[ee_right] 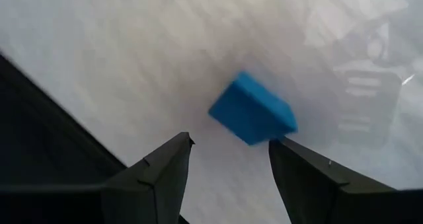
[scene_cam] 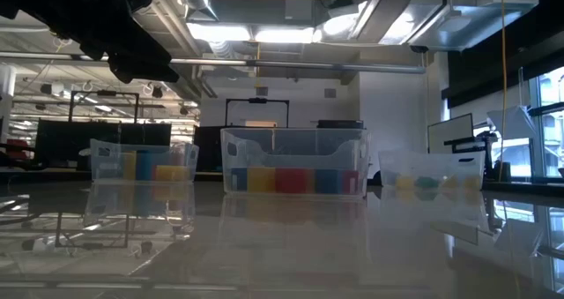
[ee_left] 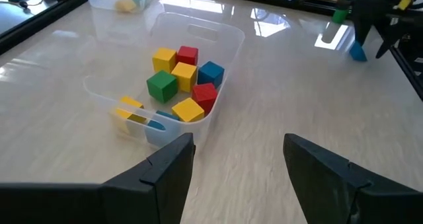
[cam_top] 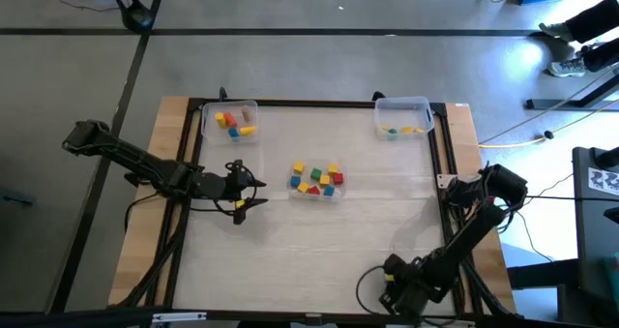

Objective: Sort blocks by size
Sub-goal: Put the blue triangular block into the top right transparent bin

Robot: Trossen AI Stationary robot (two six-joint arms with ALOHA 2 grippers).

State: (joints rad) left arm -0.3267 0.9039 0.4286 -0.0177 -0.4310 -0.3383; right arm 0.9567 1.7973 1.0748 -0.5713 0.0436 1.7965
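Blocks [ee_left: 183,84] tiny, rigid, light; pinch flat opposite faces. Left claw [ee_left: 238,159] open, empty, near mid-table bin [ee_left: 228,36]. Right claw [ee_right: 229,159] open over blue block [ee_right: 252,109].

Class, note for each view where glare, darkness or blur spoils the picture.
High view: bright glare at the far right corner. Low view: the table mirrors ceiling lights, and the arm above is a silhouette. Right wrist view: the blue block and tabletop look blurred.
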